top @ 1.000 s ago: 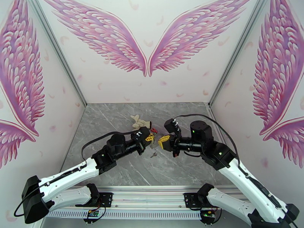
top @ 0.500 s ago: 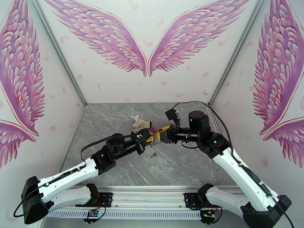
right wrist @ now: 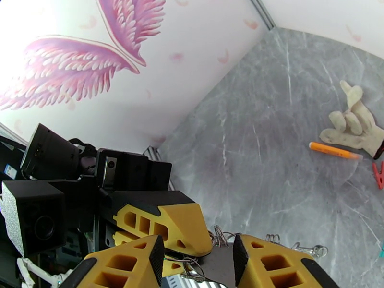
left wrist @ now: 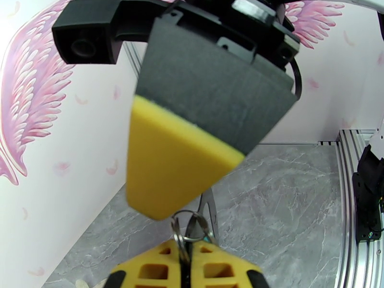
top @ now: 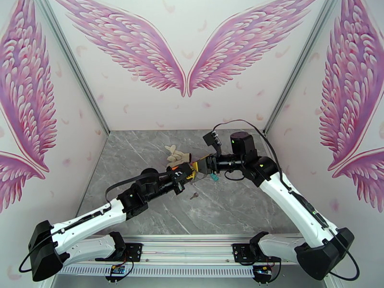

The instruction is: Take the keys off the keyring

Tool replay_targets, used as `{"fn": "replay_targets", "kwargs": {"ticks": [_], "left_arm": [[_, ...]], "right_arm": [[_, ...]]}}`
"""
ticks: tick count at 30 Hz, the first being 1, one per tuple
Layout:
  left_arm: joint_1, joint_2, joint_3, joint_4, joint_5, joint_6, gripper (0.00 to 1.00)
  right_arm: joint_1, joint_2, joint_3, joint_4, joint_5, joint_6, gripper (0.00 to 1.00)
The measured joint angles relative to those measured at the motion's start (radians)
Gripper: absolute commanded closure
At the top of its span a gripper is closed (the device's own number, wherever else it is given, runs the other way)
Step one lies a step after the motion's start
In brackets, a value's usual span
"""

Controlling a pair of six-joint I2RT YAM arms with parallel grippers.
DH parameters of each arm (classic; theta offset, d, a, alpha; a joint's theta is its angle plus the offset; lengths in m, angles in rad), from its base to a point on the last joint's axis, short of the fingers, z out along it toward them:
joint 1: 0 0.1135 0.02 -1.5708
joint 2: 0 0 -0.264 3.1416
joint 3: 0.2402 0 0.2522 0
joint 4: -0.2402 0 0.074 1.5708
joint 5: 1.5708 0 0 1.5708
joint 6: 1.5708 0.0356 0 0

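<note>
Tabletop point(top: 240, 207) of grey stone comes first, and one loose key point(top: 193, 195) lies flat on it by itself, a bit nearer to the arm bases than the two grippers. Just past that key and up off the tabletop, the left gripper point(left wrist: 188, 267) is squeezed tight. Its yellow fingers point(left wrist: 137, 265) pinch the thin silver rings of the keys point(left wrist: 185, 231), and these rings stick up out of its tip. The right gripper point(right wrist: 198, 250) faces it from the other side, tip to tip. Its two yellow fingers stand part way apart with a clear gap, and the left gripper's tip and the wire rings sit in that gap. I cannot see it holding anything. A dark grey flat piece point(right wrist: 220, 265) shows in the gap too, and I cannot tell if it is the keyring. A small teal thing point(top: 214, 177) is just beside the right gripper. Farther back on the tabletop lie a small red clip point(right wrist: 378, 174), an orange pen point(right wrist: 334, 150) and a pale glove point(right wrist: 353, 121), with the pen just beside the glove. Behind it all stands a white wall point(top: 187, 116) painted with big pink wings.
</note>
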Motion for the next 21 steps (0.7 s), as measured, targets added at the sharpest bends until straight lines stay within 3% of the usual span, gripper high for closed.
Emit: {"fn": "replay_targets", "kwargs": {"ticks": [5,16,21], "left_arm": [[0.000,0.000,0.000,0.000,-0.024,0.006,0.93],[0.000,0.011,0.000,-0.001,-0.045,0.008,0.93],[0.000,0.011,0.000,-0.003,-0.046,0.008,0.93]], "right_arm": [[0.000,0.000,0.000,-0.004,-0.031,0.004,0.64],[0.000,-0.005,-0.001,-0.051,-0.044,-0.005,0.58],[0.000,-0.004,-0.001,-0.062,-0.047,-0.012,0.62]]}}
